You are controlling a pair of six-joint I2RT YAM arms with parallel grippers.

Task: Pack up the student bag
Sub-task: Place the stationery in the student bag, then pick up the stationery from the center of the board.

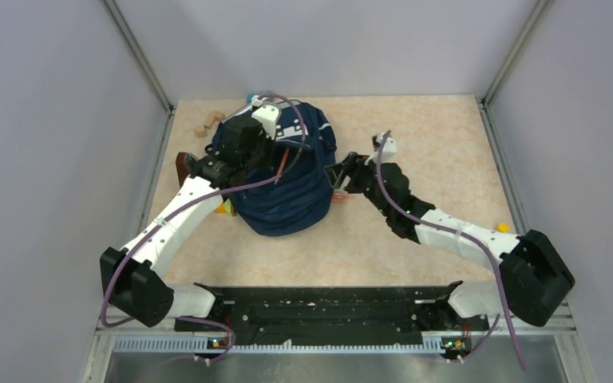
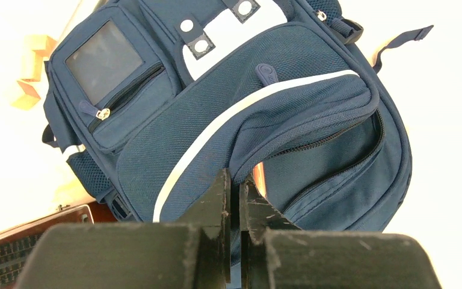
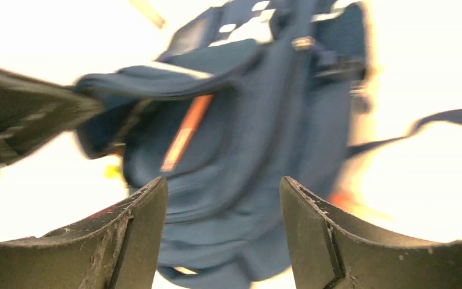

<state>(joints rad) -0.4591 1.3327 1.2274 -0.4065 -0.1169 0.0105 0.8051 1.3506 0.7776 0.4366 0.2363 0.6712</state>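
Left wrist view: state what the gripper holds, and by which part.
The left gripper pinches the backpack by the fabric edge of its open zipped compartment. The right gripper is open, holding nothing.

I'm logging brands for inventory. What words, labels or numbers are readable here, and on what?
None can be read in any view.
On the student bag, the oval tab is too small to read; the white patch carries only snaps, no print visible.
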